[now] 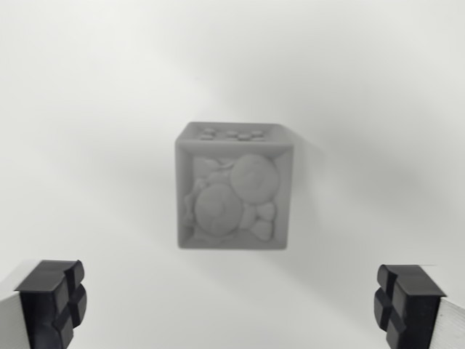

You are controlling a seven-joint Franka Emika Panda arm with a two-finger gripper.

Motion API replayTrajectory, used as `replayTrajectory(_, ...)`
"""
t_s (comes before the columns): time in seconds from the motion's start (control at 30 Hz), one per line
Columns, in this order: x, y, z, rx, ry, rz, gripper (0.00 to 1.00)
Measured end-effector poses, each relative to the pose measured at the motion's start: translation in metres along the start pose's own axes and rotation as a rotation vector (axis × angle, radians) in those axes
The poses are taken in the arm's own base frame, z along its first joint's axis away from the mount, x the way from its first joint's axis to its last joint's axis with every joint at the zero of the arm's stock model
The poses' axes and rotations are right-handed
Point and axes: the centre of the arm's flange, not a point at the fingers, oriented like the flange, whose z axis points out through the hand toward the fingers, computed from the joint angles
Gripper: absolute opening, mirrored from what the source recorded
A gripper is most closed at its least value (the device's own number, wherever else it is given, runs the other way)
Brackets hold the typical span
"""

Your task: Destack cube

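A grey cube point(234, 187) with a raised relief of rounded shapes on its facing side sits on a white surface in the middle of the wrist view. Small bumps show on its far face. Only this single cube is visible; whether another lies under it I cannot tell. My gripper point(231, 305) is open, its two black fingertips point(52, 298) at the bottom corners, one at the wrist view's left and one at the right. The cube lies between and beyond them, touching neither.
The white surface point(87, 109) fills the whole view, with a soft shadow to the right of the cube.
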Motion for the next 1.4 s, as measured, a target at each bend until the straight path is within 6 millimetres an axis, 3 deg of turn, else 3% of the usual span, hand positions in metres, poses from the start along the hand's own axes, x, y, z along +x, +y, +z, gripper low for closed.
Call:
replayTrajectory(0.97,0.000,0.001,-0.119,-0.002,0.002,-0.001,1.00)
replayTrajectory(1.4,0.000,0.000,-0.160,-0.003,0.002,-0.001,1.00)
